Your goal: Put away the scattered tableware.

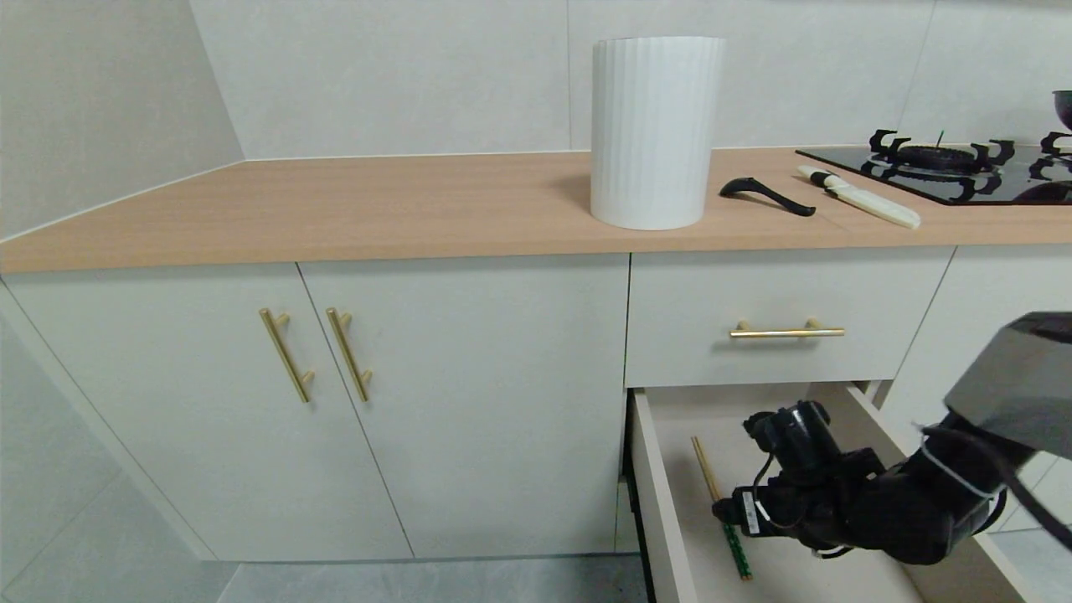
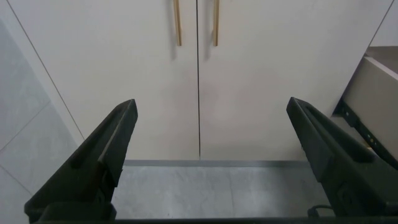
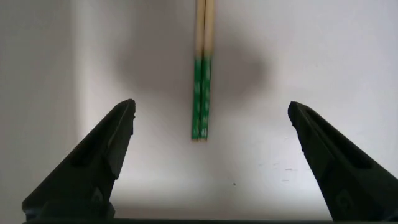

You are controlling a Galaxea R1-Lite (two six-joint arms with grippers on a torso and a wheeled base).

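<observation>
Head view: The worktop [image 1: 402, 205] is pale wood-grain laminate. On it stand a tall white ribbed canister [image 1: 656, 130], a curved black spoon [image 1: 766, 194] just beside it, and a white-bladed knife [image 1: 858, 196] between the spoon and the black glass hob [image 1: 946, 180]. Below, the lower drawer [image 1: 657, 502] is pulled open, and the one above it is closed behind a brass bar handle [image 1: 787, 332]. My right gripper [image 1: 754, 502] sits inside the open drawer, over a pair of chopsticks [image 1: 718, 502] lying flat on its floor. I cannot judge the finger spacing from this angle.

Left wrist view: My left gripper [image 2: 211, 106] has its dark wedge-shaped fingers spread wide and holds nothing. It faces two plain cabinet doors [image 2: 124, 74] with slim brass handles, above a grey floor [image 2: 205, 190].

Right wrist view: This settles what the head view cannot. My right gripper's fingers stand wide apart and do not touch the chopsticks. The sticks are pale wood with green patterned ends. They lie side by side, touching, on the smooth white drawer floor between the fingertips.
</observation>
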